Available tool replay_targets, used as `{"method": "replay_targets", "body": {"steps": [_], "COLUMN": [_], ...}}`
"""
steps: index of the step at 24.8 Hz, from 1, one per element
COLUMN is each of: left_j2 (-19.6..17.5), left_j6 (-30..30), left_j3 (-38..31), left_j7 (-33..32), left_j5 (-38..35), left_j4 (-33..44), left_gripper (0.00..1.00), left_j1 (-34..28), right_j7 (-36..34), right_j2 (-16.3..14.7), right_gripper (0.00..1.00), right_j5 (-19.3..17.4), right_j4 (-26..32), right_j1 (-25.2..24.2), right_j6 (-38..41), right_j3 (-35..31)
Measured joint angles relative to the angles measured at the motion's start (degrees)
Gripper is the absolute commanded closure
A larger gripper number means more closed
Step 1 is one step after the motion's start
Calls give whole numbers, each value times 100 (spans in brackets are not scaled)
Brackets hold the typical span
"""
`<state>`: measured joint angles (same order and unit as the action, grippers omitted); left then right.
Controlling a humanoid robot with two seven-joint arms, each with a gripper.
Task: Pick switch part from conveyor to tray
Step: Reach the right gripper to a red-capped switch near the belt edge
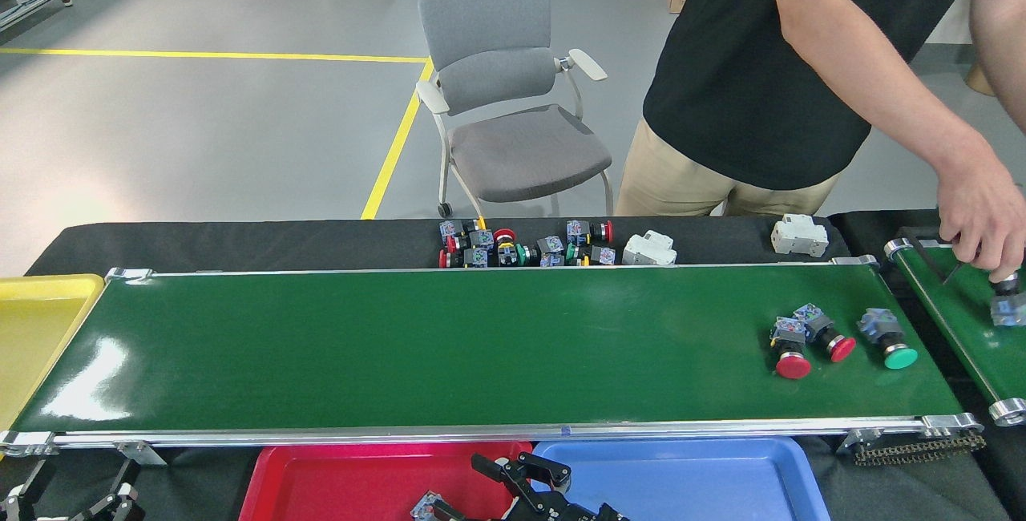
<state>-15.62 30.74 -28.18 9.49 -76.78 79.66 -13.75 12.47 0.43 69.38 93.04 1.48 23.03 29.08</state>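
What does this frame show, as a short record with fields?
belt: long green conveyor
on belt: two red-capped switches and one green-capped switch, all near its right end
trays: red tray, blue tray, yellow tray
right claw: open over the red tray's right edge, a switch part just beside it
left claw: partly visible, state unclear
person: hand at the second belt
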Motion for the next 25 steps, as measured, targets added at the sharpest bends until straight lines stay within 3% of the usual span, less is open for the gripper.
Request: {"method": "replay_targets", "body": {"steps": [5, 8, 10, 13, 19, 22, 25], "left_j2": [0, 0, 0, 0, 0, 0, 0], "left_j6": [-2, -3, -4, -7, -19, -16, -13], "left_j3": [0, 0, 0, -3, -12, -17, -9], "left_j7": [0, 0, 0, 0, 0, 0, 0], "left_j5": [0, 0, 0, 0, 0, 0, 0], "left_j4": [0, 0, 0, 0, 5, 5, 5], "left_gripper": [0, 0, 0, 0, 0, 0, 0], "left_j1": [3, 5, 6, 7, 0, -3, -3], "right_j7": [-109, -536, -983, -1387, -1872, -2055, -2036], "right_j2": [91, 59, -132, -433, -692, -726, -683], "right_gripper": [2, 2, 1, 1, 0, 0, 0], "right_j5": [13, 234, 513, 572, 573, 573, 573], "right_j4": [366, 371, 371, 408, 738, 746, 745], "right_j1": [122, 116, -1, -414, -1801, -2004, -1830], "right_j6": [-830, -1595, -2368, -3117, -3372, -3210, -3161], "right_j3": [-1137, -1590, -1829, -1968, -2112, -2112, -2111]}}
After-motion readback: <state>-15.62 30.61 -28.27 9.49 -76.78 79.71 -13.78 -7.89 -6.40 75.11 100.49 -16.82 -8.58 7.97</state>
